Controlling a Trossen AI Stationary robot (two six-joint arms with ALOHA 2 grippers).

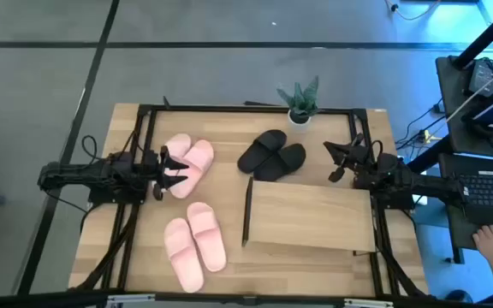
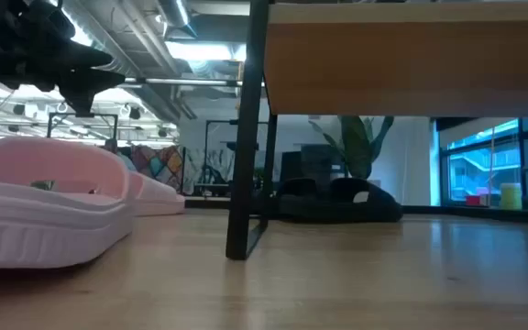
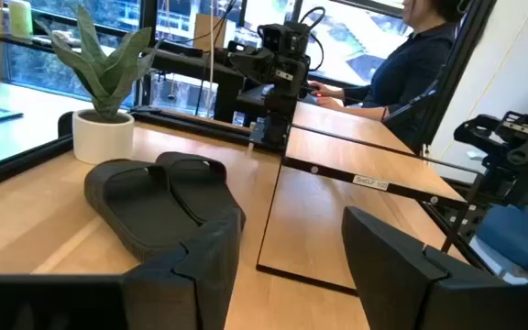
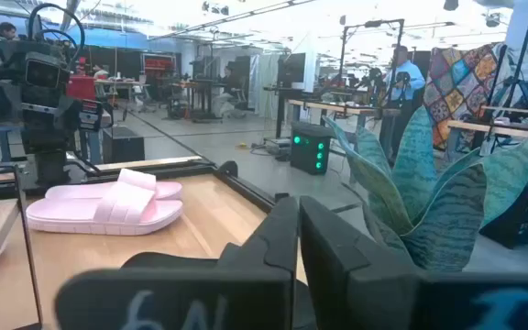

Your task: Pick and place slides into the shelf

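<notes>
One pale pink pair of slides lies at the table's far left, soles down. A second pink pair lies near the front edge, and the black pair lies at the far middle. The light-wood shelf stands right of centre on thin dark legs. My left gripper hovers open above the far pink pair, and in its wrist view it looks toward the black pair. My right gripper is shut, in the air beyond the shelf's far right corner.
A potted plant stands at the far edge behind the black slides, and its leaves are close to the right gripper. A person sits at a desk past the table's right side, with a hand on it.
</notes>
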